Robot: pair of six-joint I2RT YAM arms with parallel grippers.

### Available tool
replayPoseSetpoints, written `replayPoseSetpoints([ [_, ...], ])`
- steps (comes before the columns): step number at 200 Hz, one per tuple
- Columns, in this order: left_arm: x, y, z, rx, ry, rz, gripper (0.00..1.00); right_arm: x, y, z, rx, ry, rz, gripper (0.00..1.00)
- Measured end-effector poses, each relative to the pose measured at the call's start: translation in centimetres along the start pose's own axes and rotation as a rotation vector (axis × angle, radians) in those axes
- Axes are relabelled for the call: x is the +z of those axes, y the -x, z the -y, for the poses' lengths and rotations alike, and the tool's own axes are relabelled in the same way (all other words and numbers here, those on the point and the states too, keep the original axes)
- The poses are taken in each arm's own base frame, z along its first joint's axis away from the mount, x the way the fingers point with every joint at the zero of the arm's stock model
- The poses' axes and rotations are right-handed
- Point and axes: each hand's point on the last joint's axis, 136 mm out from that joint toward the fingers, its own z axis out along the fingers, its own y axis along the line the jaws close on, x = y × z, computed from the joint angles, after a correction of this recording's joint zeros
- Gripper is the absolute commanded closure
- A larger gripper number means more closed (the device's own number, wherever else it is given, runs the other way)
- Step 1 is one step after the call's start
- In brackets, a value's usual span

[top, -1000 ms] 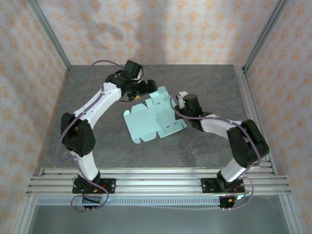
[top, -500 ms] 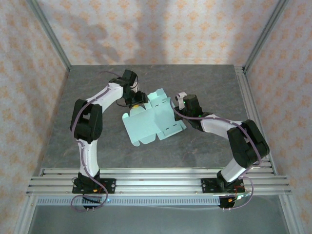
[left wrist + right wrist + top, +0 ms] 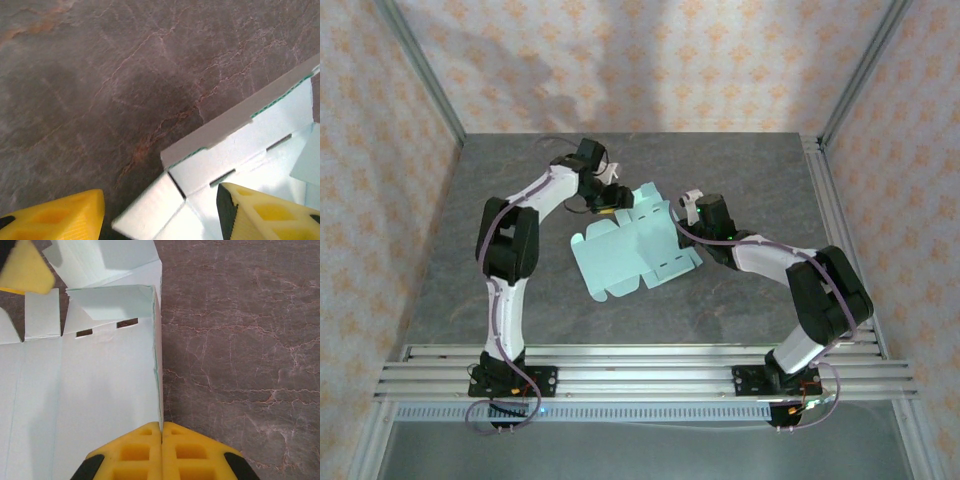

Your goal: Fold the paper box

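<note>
Right tool point(image 3: 161, 434) pinched shut on paper box point(image 3: 95, 390) wall, left tool point(image 3: 159, 200) open astride its corner: hold R steady, close L squarely b4 folding.

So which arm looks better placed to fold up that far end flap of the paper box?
The left. The left tool, open, straddles the corner flap at the paper box's far end; the right tool is shut, pinching the box's side, probably steadying it.

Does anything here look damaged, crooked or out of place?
Nothing looks torn or crushed. The paper box lies at a slant on the table, partly folded, one edge pinched between the right fingers; that suits a fold in progress.
</note>
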Motion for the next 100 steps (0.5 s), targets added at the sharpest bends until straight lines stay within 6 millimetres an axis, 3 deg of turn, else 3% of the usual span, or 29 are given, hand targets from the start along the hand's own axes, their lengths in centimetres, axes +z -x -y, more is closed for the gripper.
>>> replayPoseSetpoints([
  [31, 1.3, -0.5, 0.0, 0.019, -0.039, -0.043, 0.45, 0.0, 0.0, 0.0, 0.000, 0.000, 0.000, 1.00],
  [100, 0.7, -1.9, 1.9, 0.046, -0.080, -0.061, 0.46, 0.0, 0.0, 0.0, 0.005, 0.000, -0.001, 1.00],
])
